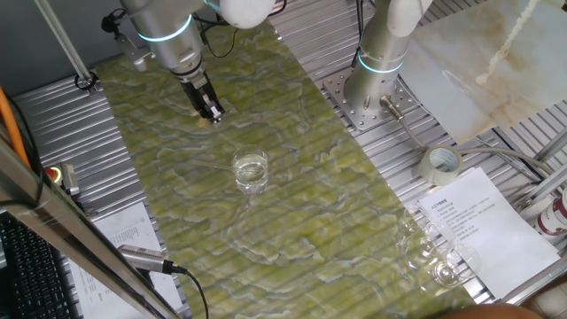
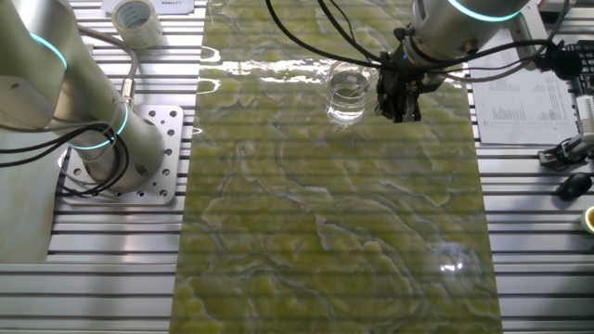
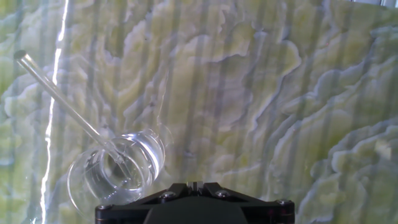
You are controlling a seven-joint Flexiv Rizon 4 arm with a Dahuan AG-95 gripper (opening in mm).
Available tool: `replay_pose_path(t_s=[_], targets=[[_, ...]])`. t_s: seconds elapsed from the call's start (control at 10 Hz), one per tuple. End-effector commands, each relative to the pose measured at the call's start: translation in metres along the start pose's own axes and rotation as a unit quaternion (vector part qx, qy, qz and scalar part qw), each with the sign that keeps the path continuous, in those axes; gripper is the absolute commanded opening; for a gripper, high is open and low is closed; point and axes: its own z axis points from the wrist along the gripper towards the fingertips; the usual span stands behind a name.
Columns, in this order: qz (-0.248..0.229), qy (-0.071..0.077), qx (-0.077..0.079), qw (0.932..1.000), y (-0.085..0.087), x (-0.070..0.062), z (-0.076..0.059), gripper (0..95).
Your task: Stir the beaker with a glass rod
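The beaker (image 1: 251, 170) is a short clear glass cylinder standing upright on the green marbled mat (image 1: 292, 221). It also shows in the other fixed view (image 2: 347, 93) and at the lower left of the hand view (image 3: 118, 173). The glass rod (image 3: 62, 99) stands in the beaker, leaning out over its rim toward the upper left of the hand view. My gripper (image 1: 211, 111) is beside the beaker and apart from it, high over the mat. It shows right of the beaker in the other fixed view (image 2: 399, 109). Its fingers look shut and hold nothing (image 3: 194, 185).
A second arm's base (image 1: 376, 84) is bolted at the mat's edge. A tape roll (image 1: 440, 164) and printed papers (image 1: 487, 221) lie beyond it. A cluster of clear round-bellied glass vessels (image 1: 434, 257) sits near the mat's corner. A keyboard (image 1: 27, 266) is at the opposite side.
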Motion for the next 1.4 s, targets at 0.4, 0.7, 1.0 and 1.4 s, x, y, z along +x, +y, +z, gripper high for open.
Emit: replay_pose_path(t_s=[0.4, 0.7, 1.0, 1.4], targets=[[0.001, -0.001, 0.003, 1.0000, 0.000, -0.033, -0.001, 0.0], [0.003, -0.001, 0.004, 1.0000, 0.003, -0.051, -0.001, 0.0], [0.004, 0.003, 0.006, 1.0000, 0.007, -0.066, -0.003, 0.0], [0.005, 0.009, 0.009, 0.9999, 0.009, -0.070, -0.004, 0.0]])
